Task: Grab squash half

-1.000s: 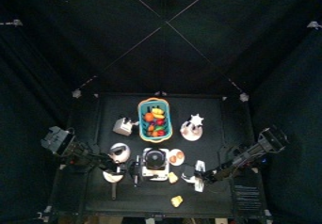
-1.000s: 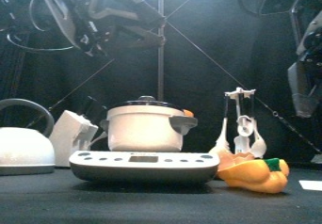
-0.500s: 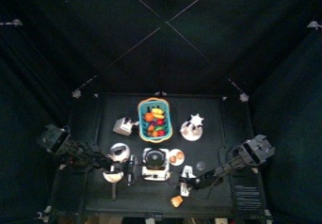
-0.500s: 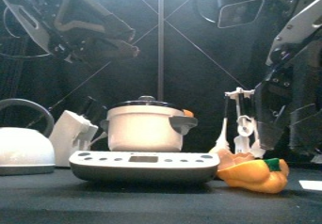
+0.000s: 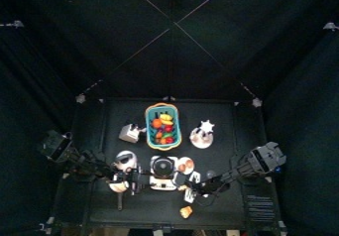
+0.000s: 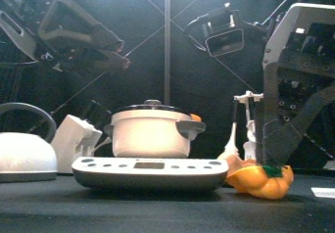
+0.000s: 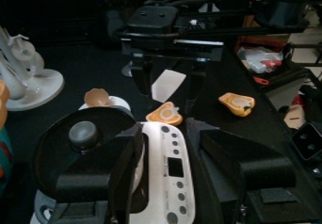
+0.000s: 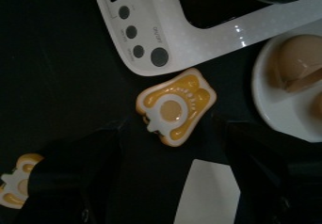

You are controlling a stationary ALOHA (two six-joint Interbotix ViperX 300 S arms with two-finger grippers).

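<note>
Lying between wide-spread right jaws, squash half (image 8: 178, 110), beside cooker (image 8: 189, 25)

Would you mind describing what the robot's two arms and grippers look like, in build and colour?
Both arms are black throughout, built of boxy jointed segments. The right arm shows broad flat panels and a block-like camera housing near its wrist. The left arm looks much the same, with boxy housings. Each gripper has two long flat black jaws: left gripper, right gripper. No markings are legible.

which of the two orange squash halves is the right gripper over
The squash half beside the white cooker base, between the open jaws of the right gripper. The other squash half lies off to the side.
</note>
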